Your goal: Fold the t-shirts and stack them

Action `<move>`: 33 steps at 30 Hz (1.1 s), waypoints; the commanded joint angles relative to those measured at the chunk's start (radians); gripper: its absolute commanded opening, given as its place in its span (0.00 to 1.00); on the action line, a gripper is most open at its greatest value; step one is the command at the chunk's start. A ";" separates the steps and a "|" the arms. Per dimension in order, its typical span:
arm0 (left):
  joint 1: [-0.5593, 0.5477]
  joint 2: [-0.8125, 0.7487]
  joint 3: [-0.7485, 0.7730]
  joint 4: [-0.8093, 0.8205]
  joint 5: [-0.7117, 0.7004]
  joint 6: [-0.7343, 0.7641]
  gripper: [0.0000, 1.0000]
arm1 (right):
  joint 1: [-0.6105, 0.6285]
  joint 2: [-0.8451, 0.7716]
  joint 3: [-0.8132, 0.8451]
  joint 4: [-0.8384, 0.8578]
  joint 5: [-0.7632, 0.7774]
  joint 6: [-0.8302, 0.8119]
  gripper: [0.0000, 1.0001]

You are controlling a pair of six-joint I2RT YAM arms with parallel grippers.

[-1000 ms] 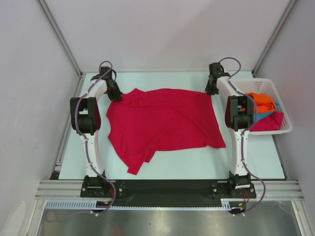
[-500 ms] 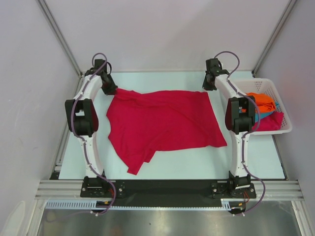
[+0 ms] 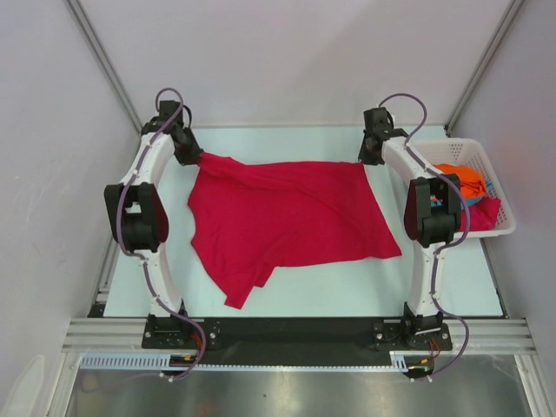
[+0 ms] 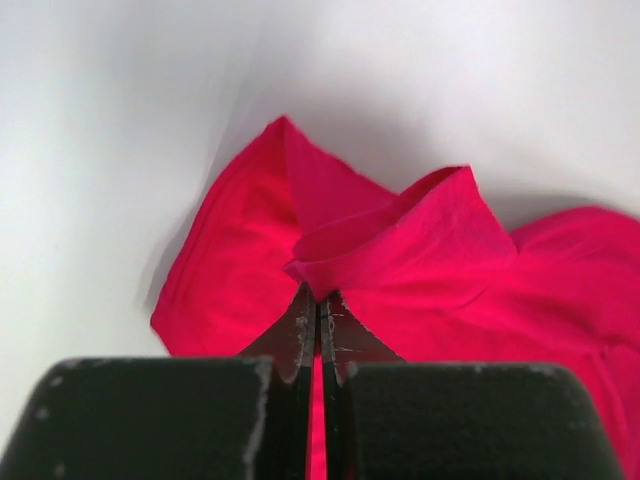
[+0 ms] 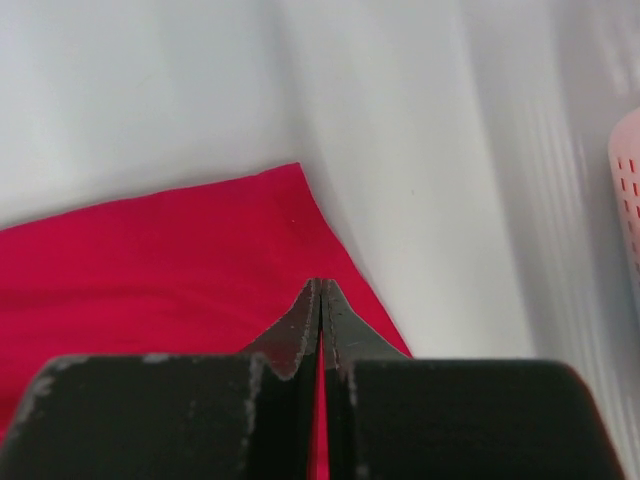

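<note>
A crimson red t-shirt [image 3: 287, 213] lies spread across the middle of the table. My left gripper [image 3: 196, 156] is at its far left corner, shut on a raised fold of the red cloth [image 4: 400, 240], with the tips [image 4: 318, 296] pinching it. My right gripper [image 3: 372, 158] is at the far right corner, shut, its tips [image 5: 320, 286] raised above the shirt's right edge [image 5: 200, 260], where the cloth lies flat. The far edge runs nearly straight between the two grippers. An orange t-shirt [image 3: 460, 178], a teal one [image 3: 473, 201] and another red one [image 3: 482, 215] lie bunched in the basket.
The white slatted basket [image 3: 452, 143] stands at the table's right side, close to the right arm. Its pale wall [image 5: 625, 190] shows at the right edge of the right wrist view. White enclosure walls and metal posts surround the table.
My left gripper has moved toward the far left corner of the table, drawing the shirt's corner with it and straightening the far edge. The right gripper has risen and moved a little sideways.
</note>
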 commanded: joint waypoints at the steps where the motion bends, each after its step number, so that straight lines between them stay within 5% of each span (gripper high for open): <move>1: 0.006 -0.159 -0.114 0.038 0.002 0.019 0.00 | 0.007 -0.028 0.023 0.025 0.014 -0.007 0.00; 7: 0.008 -0.309 -0.353 0.112 0.021 0.024 0.00 | -0.013 0.065 0.132 -0.024 -0.021 -0.008 0.00; 10: 0.008 -0.344 -0.427 0.127 0.026 0.024 0.00 | -0.030 0.160 0.247 -0.058 -0.076 -0.002 0.23; 16: 0.008 -0.350 -0.464 0.136 0.034 0.022 0.00 | -0.041 0.340 0.508 -0.168 -0.122 0.005 0.34; 33: 0.006 -0.321 -0.442 0.136 0.040 0.018 0.00 | -0.035 0.337 0.418 -0.144 -0.135 0.012 0.36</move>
